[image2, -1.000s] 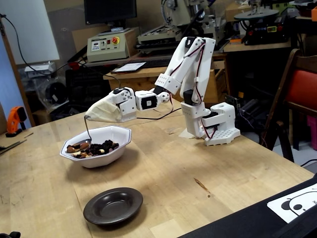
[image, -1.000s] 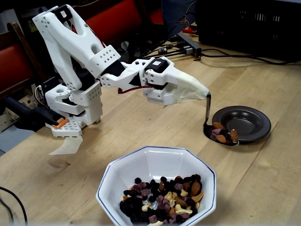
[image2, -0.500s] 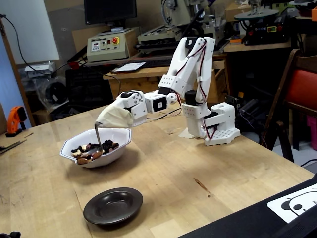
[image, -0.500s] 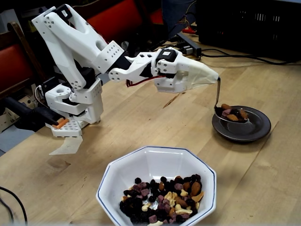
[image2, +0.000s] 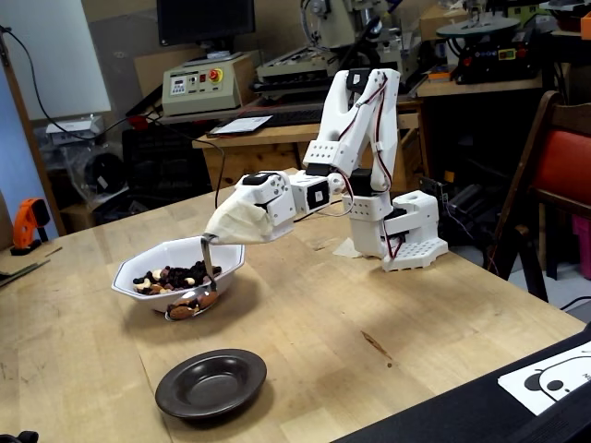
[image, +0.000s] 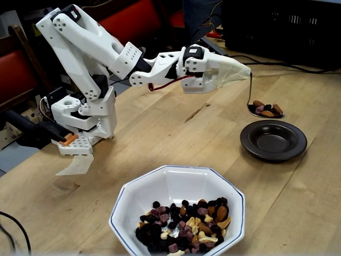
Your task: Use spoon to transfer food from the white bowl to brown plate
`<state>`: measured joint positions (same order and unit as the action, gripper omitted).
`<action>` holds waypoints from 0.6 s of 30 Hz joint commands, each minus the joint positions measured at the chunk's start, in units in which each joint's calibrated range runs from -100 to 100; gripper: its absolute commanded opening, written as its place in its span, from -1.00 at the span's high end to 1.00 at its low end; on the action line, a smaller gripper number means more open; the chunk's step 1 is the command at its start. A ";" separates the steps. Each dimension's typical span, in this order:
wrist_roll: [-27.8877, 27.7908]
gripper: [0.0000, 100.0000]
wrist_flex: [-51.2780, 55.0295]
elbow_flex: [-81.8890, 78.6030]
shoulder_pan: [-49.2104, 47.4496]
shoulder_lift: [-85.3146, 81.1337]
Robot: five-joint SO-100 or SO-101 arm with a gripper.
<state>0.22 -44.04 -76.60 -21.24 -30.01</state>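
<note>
My gripper (image: 246, 72) is wrapped in a pale cover and shut on the thin handle of the silver spoon (image: 250, 88). The spoon hangs down, and its bowl carries food (image: 266, 110), almonds and dark pieces, in the air just beyond the empty brown plate (image: 273, 140). In a fixed view the gripper (image2: 214, 234) holds the loaded spoon (image2: 192, 306) in front of the white bowl (image2: 129, 280), between it and the brown plate (image2: 211, 381). The white octagonal bowl (image: 170, 186) stands near the front, with more food (image: 184, 224) piled in its near half.
The arm's white base (image: 82, 114) stands at the table's left, with a flat piece of pale tape stuck in front of it. A black crate (image: 282, 26) stands behind the table. A printed sheet (image2: 554, 378) lies at the near right corner.
</note>
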 commanded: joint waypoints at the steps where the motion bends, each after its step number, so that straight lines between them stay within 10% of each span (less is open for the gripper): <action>1: -0.34 0.95 -0.31 3.94 -2.02 -2.46; 18: -1.81 0.95 -0.55 3.94 -3.80 -1.95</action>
<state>-0.37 -44.04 -76.60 -24.67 -30.01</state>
